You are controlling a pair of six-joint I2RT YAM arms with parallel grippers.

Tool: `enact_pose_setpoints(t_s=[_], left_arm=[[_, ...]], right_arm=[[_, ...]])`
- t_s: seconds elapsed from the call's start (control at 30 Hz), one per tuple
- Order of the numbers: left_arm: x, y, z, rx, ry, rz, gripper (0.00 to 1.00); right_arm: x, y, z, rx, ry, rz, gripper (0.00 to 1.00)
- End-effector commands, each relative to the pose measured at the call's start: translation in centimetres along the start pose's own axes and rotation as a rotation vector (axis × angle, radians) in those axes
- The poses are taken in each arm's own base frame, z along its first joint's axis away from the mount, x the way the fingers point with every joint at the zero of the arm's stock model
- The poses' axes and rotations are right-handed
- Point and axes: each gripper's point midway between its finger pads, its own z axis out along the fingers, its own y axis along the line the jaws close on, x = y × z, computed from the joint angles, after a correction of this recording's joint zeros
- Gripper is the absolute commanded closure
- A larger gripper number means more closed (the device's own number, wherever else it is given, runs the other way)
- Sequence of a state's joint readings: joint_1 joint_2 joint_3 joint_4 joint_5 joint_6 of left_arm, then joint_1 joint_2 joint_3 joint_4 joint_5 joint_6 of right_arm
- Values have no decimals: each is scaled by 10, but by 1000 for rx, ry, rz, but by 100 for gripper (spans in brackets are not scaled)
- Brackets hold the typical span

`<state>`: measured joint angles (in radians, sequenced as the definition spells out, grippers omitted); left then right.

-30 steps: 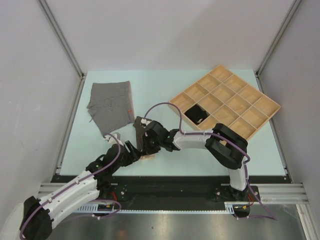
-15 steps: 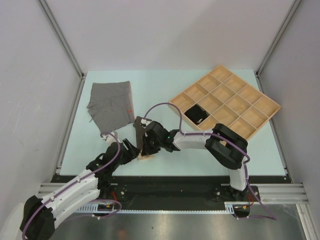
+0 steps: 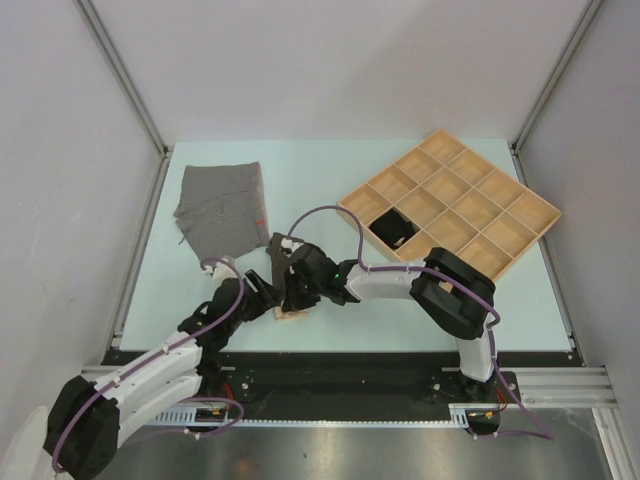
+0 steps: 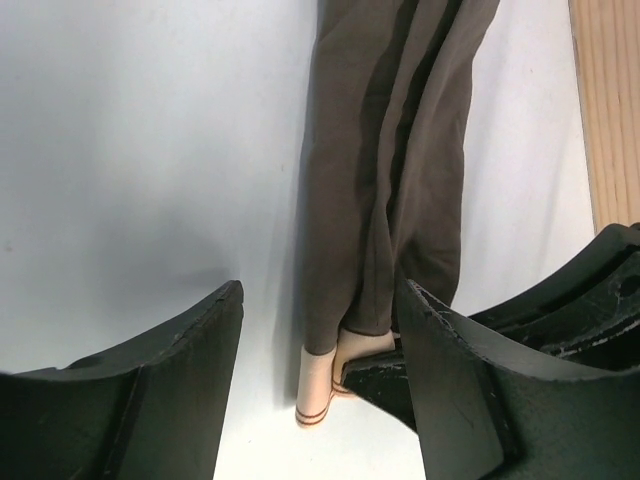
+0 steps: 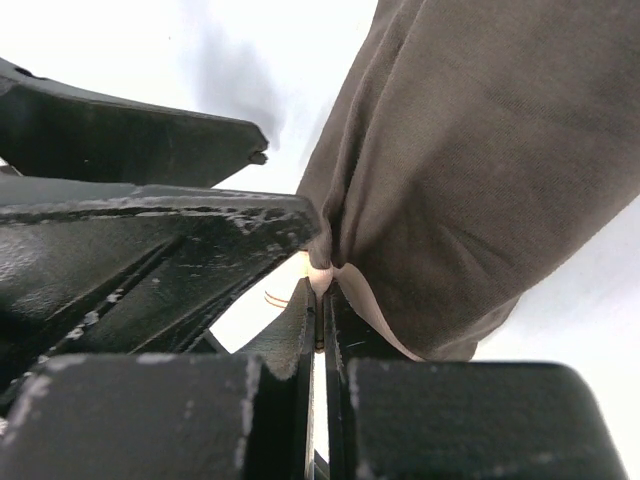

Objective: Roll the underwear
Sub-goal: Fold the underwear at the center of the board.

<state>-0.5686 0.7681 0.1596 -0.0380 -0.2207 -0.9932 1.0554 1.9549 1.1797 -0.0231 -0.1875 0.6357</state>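
So the left gripper [image 3: 262, 293] has crept forward over the last second, toward 1 o'clock. It's now right beside the near end of the dark brown brief [image 3: 279, 262], a soft cloth one folded into a long narrow strip. The strip lies on the pale green table [image 3: 330, 175], running from 12 to 6 o'clock just near of centre. It hasn't shifted at all.

The right gripper [image 3: 292, 300] hasn't budged either. It's clamped tight on the strip's cream waistband [image 5: 345, 290] at the 6 o'clock end. The left gripper's jaws are spread wide with nothing in them. Its wrist view shows the cloth end sitting in the gap between the fingers [image 4: 150, 390].

My read is that no rolling has started on this one. The left side looks like it's lining up to take the waistband next to the other pinch, so the two can start the roll together.

The heather grey brief [image 3: 222, 210] with the orange edge lies flat at 10 o'clock, untouched. The black brief [image 3: 390, 228] sits in a cell along the near-left edge of the square wooden compartment tray [image 3: 545, 212] at 2 o'clock, so that one looks done.
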Motion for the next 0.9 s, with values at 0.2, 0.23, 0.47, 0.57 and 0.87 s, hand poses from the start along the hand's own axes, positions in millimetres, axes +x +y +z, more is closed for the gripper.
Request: enact_pose_setpoints(t_s=[0.2,0.23,0.47,0.57,0.87], left_arm=[[-17,-34,10,93,-30,8,33],[-12,-31,14,81,-8,17,33],[6,-21,21,49,63,22,40],[10,-16,21,44,70,25,54],[22,-3,25,4,113,43,84]], right_arm=[[10,5,0,7,21,-19,100],[10,6,0,6,20,-24,100],[6,11,-2,11,13,-48,100],[3,15,-4,4,6,-52,92],[-6,38,-41,-34,-30,-95,45]])
